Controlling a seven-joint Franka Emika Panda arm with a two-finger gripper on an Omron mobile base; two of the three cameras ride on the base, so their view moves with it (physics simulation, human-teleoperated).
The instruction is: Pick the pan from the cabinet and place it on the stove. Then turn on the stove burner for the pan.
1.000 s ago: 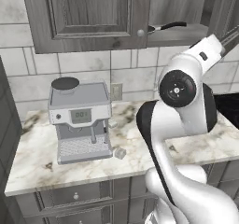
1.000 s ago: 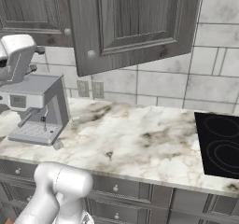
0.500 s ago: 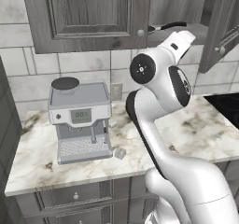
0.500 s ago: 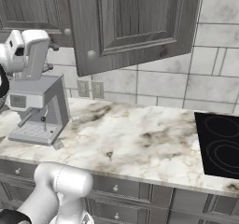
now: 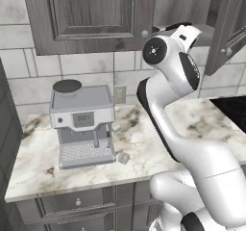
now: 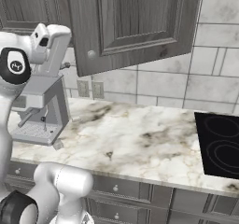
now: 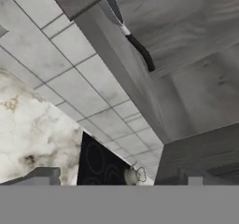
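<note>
The pan shows as a long thin black handle (image 7: 140,52) lying on the floor of the open cabinet (image 7: 196,27); its bowl is hidden inside. In the left base view the handle (image 5: 169,28) curves just behind my hand. My gripper (image 7: 116,177) is open and holds nothing. It sits in front of the open cabinet and looks into it, apart from the handle. The cabinet door (image 6: 135,22) stands swung open. The black stove (image 6: 219,143) lies at the counter's right end, and its ring markings (image 7: 100,164) are visible below.
A grey coffee machine (image 5: 84,124) stands on the marble counter (image 6: 135,134) at the left, with a small cube (image 5: 123,158) beside it. A small kettle (image 7: 133,175) sits by the stove. The left cabinet door (image 5: 91,18) is shut. Drawers run below the counter.
My arm has folded back from the upper right. The hand now sits in front of the open cabinet, close to the pan's handle. The jaws stay open.
</note>
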